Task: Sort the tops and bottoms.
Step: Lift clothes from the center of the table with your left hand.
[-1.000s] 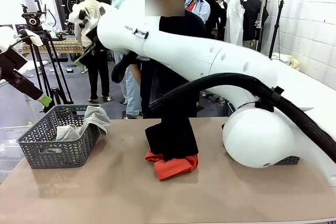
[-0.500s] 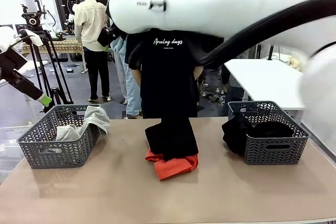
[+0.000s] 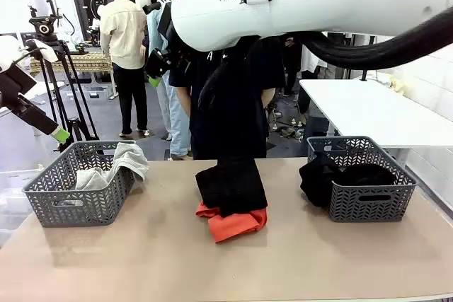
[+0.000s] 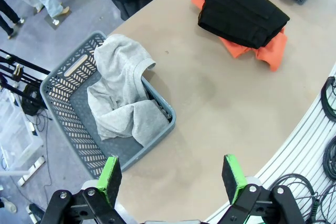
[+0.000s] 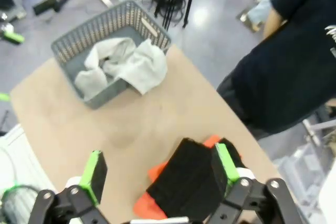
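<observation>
I see the left gripper (image 4: pixel 171 174) and the right gripper (image 5: pixel 159 169) both wide open, holding nothing. Mid-frame, the black bottoms (image 3: pixel 231 185) lie on the orange top (image 3: pixel 237 224). The grey top (image 3: pixel 129 158) sits in the left basket (image 3: pixel 71 206). The right basket (image 3: pixel 368 203) holds dark cloth (image 3: pixel 318 175), possibly a garment.

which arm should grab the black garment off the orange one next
Right, probably. The open right gripper looks down on the folded black garment lying on the orange-red garment, framed between its fingers. The open left gripper is off by the grey basket at the table's left end.
</observation>
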{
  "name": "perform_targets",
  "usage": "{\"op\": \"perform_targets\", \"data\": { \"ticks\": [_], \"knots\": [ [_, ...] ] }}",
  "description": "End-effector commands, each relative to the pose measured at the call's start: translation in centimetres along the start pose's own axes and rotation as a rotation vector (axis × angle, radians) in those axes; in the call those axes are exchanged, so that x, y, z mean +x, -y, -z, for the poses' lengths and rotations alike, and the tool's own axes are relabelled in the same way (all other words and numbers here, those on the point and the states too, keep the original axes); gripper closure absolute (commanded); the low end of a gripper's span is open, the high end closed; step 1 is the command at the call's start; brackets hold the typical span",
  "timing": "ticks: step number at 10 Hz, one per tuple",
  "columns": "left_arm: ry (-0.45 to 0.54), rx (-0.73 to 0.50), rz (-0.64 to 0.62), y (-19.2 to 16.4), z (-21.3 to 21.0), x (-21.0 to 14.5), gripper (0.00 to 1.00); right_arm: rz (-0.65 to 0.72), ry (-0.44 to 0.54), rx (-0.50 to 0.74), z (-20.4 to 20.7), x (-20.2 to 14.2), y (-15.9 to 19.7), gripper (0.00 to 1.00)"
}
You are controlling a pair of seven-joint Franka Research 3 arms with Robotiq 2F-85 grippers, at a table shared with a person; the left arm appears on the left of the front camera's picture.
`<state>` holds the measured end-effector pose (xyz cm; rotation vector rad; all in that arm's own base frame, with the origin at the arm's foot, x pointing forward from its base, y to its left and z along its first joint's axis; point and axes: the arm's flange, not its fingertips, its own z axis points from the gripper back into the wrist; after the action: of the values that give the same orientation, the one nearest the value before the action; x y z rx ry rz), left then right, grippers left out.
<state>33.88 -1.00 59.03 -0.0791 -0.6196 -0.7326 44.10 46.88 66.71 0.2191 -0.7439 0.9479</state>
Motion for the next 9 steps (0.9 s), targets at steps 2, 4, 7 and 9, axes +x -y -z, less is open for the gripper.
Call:
{"op": "perform_targets", "data": {
  "ticks": [2, 4, 7, 9],
  "knots": [
    [-0.001, 0.002, 0.0, 0.0, 0.0, 0.0, 0.0, 0.0, 0.0, 0.0, 0.0, 0.0, 0.0, 0.0],
    [-0.001, 0.002, 0.0, 0.0, 0.0, 0.0, 0.0, 0.011, -0.177, 0.005, 2.5, -1.7, 1.9, 0.0],
    [-0.001, 0.002, 0.0, 0.0, 0.0, 0.0, 0.0, 0.198, -0.188, -0.212, -9.9, -9.1, 3.8, 0.0],
    [-0.001, 0.002, 0.0, 0.0, 0.0, 0.0, 0.0, 0.303, -0.141, -0.323, -17.3, -14.3, 2.7, 0.0]
  ]
}}
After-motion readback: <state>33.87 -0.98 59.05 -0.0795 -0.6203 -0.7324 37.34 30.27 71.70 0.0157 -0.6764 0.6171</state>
